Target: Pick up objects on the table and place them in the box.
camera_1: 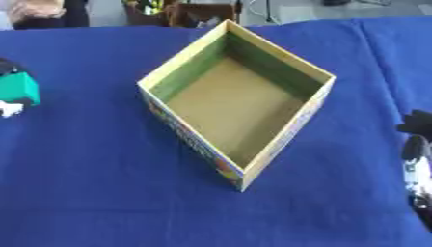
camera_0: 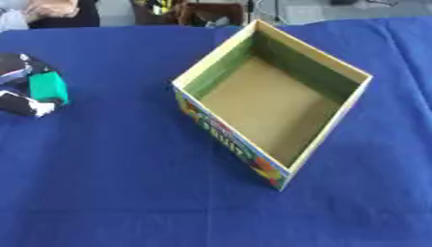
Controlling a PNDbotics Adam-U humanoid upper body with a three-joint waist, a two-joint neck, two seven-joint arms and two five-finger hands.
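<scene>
At the frame's left edge, the robot's left hand (camera_0: pixel 19 89) grips a teal rectangular block (camera_0: pixel 48 87). The open cardboard box (camera_0: pixel 323 136) sits centre on blue cloth (camera_0: pixel 110 183). Whether the right hand (camera_1: pixel 418 159), at the right edge, is open or closed I cannot tell.

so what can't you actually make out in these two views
- Left hand, left eye view: curled round a green block; the picture's left edge cuts the hand off, and the fingers hide part of the block.
- Right hand, right eye view: only a sliver at the right edge; open or shut is unclear.
- Box: printed side too blurred to read.
</scene>
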